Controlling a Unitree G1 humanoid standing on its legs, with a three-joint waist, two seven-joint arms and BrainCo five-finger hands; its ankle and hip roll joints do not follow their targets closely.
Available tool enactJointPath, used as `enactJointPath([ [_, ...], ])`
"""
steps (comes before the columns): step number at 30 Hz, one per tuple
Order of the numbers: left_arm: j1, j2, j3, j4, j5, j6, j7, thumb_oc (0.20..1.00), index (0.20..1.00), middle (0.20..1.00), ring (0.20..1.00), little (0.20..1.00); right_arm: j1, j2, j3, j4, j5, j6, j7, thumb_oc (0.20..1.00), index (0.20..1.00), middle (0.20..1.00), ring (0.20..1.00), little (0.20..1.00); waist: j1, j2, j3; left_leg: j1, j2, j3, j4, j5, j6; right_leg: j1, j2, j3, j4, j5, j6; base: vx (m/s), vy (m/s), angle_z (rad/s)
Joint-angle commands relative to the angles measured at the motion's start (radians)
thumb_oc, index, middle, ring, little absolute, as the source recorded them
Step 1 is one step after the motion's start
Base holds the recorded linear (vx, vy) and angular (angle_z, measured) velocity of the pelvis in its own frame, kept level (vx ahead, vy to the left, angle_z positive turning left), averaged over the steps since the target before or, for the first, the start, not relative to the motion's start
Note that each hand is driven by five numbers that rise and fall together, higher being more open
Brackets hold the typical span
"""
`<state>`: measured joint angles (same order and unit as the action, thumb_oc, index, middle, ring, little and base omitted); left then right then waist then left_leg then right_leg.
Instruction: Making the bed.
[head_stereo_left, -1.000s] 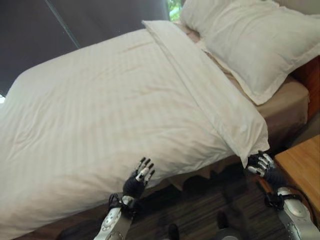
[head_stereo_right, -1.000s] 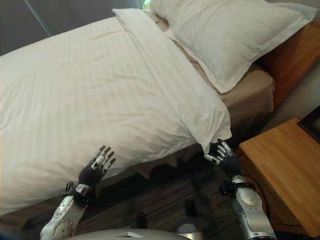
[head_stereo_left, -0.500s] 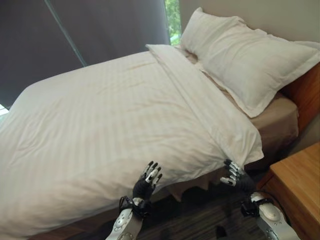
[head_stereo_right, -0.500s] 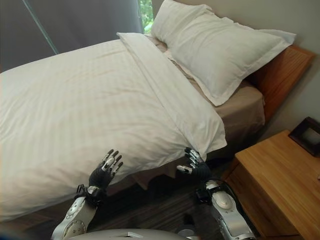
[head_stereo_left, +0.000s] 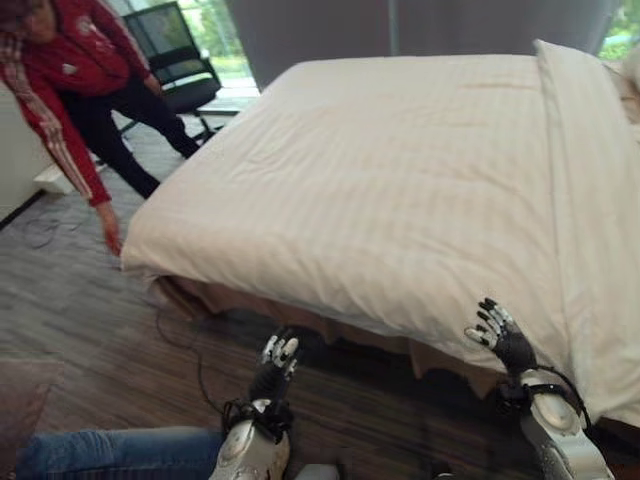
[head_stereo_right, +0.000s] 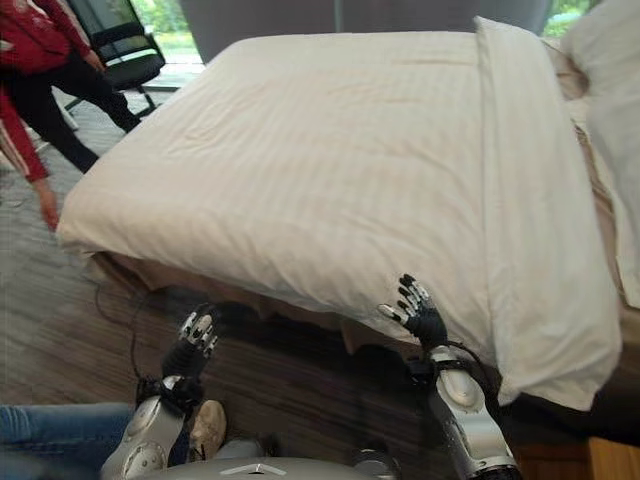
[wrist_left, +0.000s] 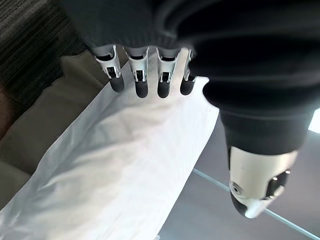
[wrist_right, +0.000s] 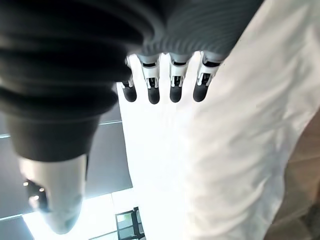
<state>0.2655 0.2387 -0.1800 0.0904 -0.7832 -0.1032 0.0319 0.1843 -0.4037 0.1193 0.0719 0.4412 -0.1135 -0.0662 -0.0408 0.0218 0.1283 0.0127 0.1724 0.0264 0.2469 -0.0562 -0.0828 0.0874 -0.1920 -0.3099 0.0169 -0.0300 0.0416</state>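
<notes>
A white striped duvet (head_stereo_left: 400, 180) covers the bed, with a folded-back band (head_stereo_right: 520, 180) running along its right side. A beige skirt (head_stereo_left: 250, 300) shows under its near edge. My left hand (head_stereo_left: 278, 362) is raised over the dark floor just short of that edge, fingers (wrist_left: 140, 80) straight and empty. My right hand (head_stereo_left: 503, 338) is up against the hanging side of the duvet, fingers (wrist_right: 172, 80) spread and straight, holding nothing. In the right wrist view, duvet cloth (wrist_right: 240, 150) lies just past the hand.
A person in a red jacket (head_stereo_left: 70, 70) bends down at the bed's near left corner, one hand (head_stereo_left: 110, 235) low by the floor. A black chair (head_stereo_left: 175, 45) stands behind. Another person's jeans leg (head_stereo_left: 110, 452) and shoe (head_stereo_right: 207, 428) lie by my left arm. A pillow (head_stereo_right: 610, 60) is at the right.
The camera has swung left toward the bed's foot: pillows and nightstand slid out to the right, the person and chair came in. Both hands remain open by the duvet's near edge.
</notes>
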Motion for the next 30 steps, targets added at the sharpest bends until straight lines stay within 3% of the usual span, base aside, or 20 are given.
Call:
enactJointPath([
  [1,-0.091,0.052,0.034,-0.069,-0.005,-0.034,-0.006,1.0,1.0,1.0,1.0,1.0,-0.03,0.017,-0.015,-0.018,0.01,-0.048,-0.008,1.0,1.0,1.0,1.0,1.0,-0.045,0.006,-0.03,0.146,0.058,0.097,-0.188,0.077,-0.039,-0.115,-0.038,0.04,0.021,0.074,0.093,-0.09,0.213,1.06],
  [3,-0.12,0.062,0.022,-0.074,0.019,-0.028,-0.012,1.0,1.0,1.0,1.0,1.0,-0.01,0.034,-0.029,-0.019,0.006,-0.042,-0.017,1.0,1.0,1.0,1.0,1.0,-0.056,0.018,-0.039,0.157,0.032,0.148,-0.285,0.039,-0.037,-0.119,-0.082,0.002,0.008,0.101,0.12,-0.14,0.393,1.45],
  [7,-0.157,0.092,0.007,-0.088,0.071,-0.03,-0.024,1.0,1.0,1.0,1.0,1.0,-0.002,0.07,-0.053,-0.005,-0.019,-0.046,-0.037,1.0,1.0,1.0,1.0,1.0,-0.069,-0.001,-0.024,0.14,-0.07,0.105,-0.327,-0.005,0.015,-0.145,-0.161,0.039,0.003,0.215,0.171,-0.12,0.436,0.76],
  [8,-0.16,0.107,0.005,-0.088,0.103,-0.033,-0.03,1.0,1.0,1.0,1.0,1.0,-0.001,0.092,-0.055,0.0,-0.013,-0.049,-0.042,1.0,1.0,1.0,1.0,1.0,-0.086,-0.004,-0.02,0.135,-0.082,0.096,-0.334,-0.007,0.026,-0.161,-0.148,0.104,0.018,0.223,0.175,-0.12,0.379,0.29],
  [10,-0.172,0.119,0.01,-0.07,0.125,-0.047,-0.015,1.0,1.0,1.0,1.0,1.0,-0.022,0.109,-0.038,0.007,0.025,-0.055,-0.038,1.0,1.0,1.0,1.0,1.0,-0.118,0.007,-0.002,0.127,-0.102,0.075,-0.334,0.0,0.043,-0.223,-0.036,0.333,0.094,0.189,0.166,-0.11,0.439,0.4],
  [11,-0.174,0.111,0.015,-0.065,0.111,-0.049,-0.008,1.0,1.0,1.0,1.0,1.0,-0.026,0.117,-0.029,-0.012,0.08,-0.063,-0.02,1.0,1.0,1.0,1.0,1.0,-0.119,0.017,0.007,0.125,-0.11,0.073,-0.334,0.013,0.053,-0.219,0.023,0.36,0.124,0.139,0.159,-0.12,0.469,0.44],
  [14,-0.149,0.111,0.024,-0.079,0.115,-0.035,-0.024,1.0,1.0,1.0,1.0,1.0,-0.016,0.085,-0.014,-0.03,0.023,-0.058,0.02,1.0,1.0,1.0,1.0,1.0,-0.107,0.025,-0.001,0.105,-0.143,0.066,-0.334,0.024,0.088,-0.204,0.08,0.269,0.199,0.056,0.111,-0.1,0.313,0.29],
  [15,-0.134,0.106,0.036,-0.081,0.125,-0.035,-0.029,1.0,1.0,1.0,1.0,1.0,-0.017,0.067,-0.012,-0.028,0.005,-0.054,0.031,1.0,1.0,1.0,1.0,1.0,-0.101,0.015,-0.013,0.101,-0.161,0.061,-0.334,0.026,0.095,-0.185,0.121,0.268,0.179,0.029,0.096,-0.05,0.221,0.18],
  [17,-0.121,0.096,0.04,-0.081,0.112,-0.041,-0.02,1.0,1.0,1.0,1.0,1.0,-0.011,0.072,-0.006,-0.028,0.031,-0.055,0.045,1.0,1.0,1.0,1.0,1.0,-0.09,0.004,-0.016,0.097,-0.173,0.055,-0.334,0.028,0.099,-0.172,0.128,0.267,0.162,0.026,0.086,-0.06,0.112,0.06],
  [18,-0.099,0.065,0.059,-0.082,0.071,-0.051,-0.007,1.0,1.0,1.0,1.0,1.0,-0.025,0.08,0.011,-0.019,0.071,-0.055,0.048,1.0,1.0,1.0,1.0,1.0,-0.068,-0.02,-0.024,0.097,-0.181,0.059,-0.334,0.026,0.102,-0.148,0.112,0.242,0.099,0.06,0.096,-0.08,0.047,0.0],
  [22,-0.063,0.04,0.089,-0.097,0.026,-0.071,0.036,1.0,1.0,1.0,1.0,1.0,-0.051,0.084,0.028,-0.022,0.099,-0.057,0.032,1.0,1.0,1.0,1.0,1.0,-0.028,-0.055,-0.03,0.096,-0.177,0.061,-0.334,0.023,0.107,-0.144,0.124,0.271,0.05,0.104,0.109,-0.04,-0.028,-0.1],
  [25,-0.068,0.065,0.076,-0.075,0.079,-0.053,0.027,1.0,1.0,1.0,1.0,1.0,-0.066,0.091,0.041,-0.016,0.094,-0.053,0.024,1.0,1.0,1.0,1.0,1.0,-0.024,-0.072,-0.03,0.098,-0.171,0.068,-0.33,0.021,0.113,-0.136,0.128,0.297,0.044,0.1,0.109,-0.06,-0.029,-0.23],
  [30,-0.079,0.062,0.08,-0.095,0.081,-0.06,0.027,1.0,1.0,1.0,1.0,1.0,-0.06,0.084,0.057,-0.005,0.094,-0.038,0.041,1.0,1.0,1.0,1.0,1.0,-0.026,-0.073,-0.062,0.114,-0.169,0.087,-0.333,0.014,0.112,-0.094,0.123,0.297,-0.003,0.085,0.097,0.01,-0.008,-0.13],
])
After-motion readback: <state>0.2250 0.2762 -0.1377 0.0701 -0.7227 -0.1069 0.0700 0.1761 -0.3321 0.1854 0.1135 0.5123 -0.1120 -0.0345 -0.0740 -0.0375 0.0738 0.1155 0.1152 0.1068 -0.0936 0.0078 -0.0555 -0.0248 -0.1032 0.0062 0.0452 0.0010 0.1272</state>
